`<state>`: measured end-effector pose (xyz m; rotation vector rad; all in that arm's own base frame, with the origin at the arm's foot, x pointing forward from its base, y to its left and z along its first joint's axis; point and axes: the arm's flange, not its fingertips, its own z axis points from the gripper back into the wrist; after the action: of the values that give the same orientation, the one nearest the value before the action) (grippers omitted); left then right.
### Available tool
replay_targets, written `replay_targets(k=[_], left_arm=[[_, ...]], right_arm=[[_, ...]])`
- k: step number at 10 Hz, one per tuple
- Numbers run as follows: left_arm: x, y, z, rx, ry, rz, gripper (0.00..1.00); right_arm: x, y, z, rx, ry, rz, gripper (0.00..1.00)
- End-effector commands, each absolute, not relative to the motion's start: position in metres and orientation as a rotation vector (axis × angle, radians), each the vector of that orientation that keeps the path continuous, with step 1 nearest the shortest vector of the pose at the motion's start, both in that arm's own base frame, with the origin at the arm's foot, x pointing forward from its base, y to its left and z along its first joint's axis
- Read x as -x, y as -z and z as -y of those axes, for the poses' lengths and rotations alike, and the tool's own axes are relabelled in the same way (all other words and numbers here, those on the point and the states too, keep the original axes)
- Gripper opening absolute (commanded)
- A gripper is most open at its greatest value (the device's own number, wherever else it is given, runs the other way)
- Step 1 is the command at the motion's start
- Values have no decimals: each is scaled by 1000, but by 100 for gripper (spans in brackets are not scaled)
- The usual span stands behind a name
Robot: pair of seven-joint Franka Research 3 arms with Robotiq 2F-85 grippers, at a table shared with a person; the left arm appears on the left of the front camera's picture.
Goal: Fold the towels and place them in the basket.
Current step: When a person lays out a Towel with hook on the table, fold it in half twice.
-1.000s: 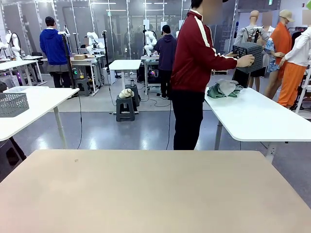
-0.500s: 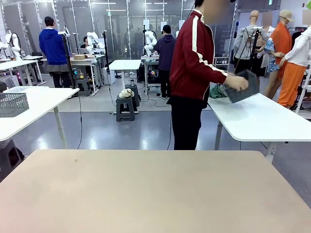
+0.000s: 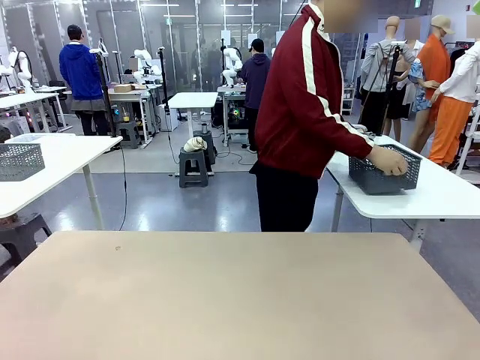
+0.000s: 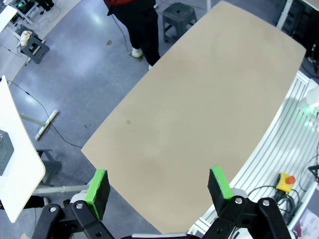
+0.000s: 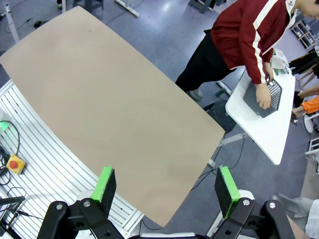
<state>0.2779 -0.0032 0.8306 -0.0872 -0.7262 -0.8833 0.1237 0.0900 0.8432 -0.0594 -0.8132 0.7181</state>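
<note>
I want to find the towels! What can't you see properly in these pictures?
- Inside the basket, front view: its perforated wall and the person's hand hide it.
- The basket's contents, right wrist view: too small and dark to tell.
- Pale cloth beside the basket, right wrist view: too small to call a towel.

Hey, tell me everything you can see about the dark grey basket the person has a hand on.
The basket is dark grey and rectangular, made of what looks like perforated plastic, with slightly flared sides and an open top. It stands upright on the white side table, close to the corner nearest the person. The person in the red jacket leans over it with one hand resting on its rim. Whether anything lies inside cannot be told.
</note>
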Motion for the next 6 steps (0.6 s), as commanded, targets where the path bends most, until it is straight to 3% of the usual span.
replay_targets(k=[1, 6], left_arm=[[-278, -831, 3, 93, 888, 730, 100], [-278, -831, 3, 93, 888, 730, 100]], right_arm=[[-118, -844, -89, 59, -721, 823, 100], [-118, -844, -89, 59, -721, 823, 100]])
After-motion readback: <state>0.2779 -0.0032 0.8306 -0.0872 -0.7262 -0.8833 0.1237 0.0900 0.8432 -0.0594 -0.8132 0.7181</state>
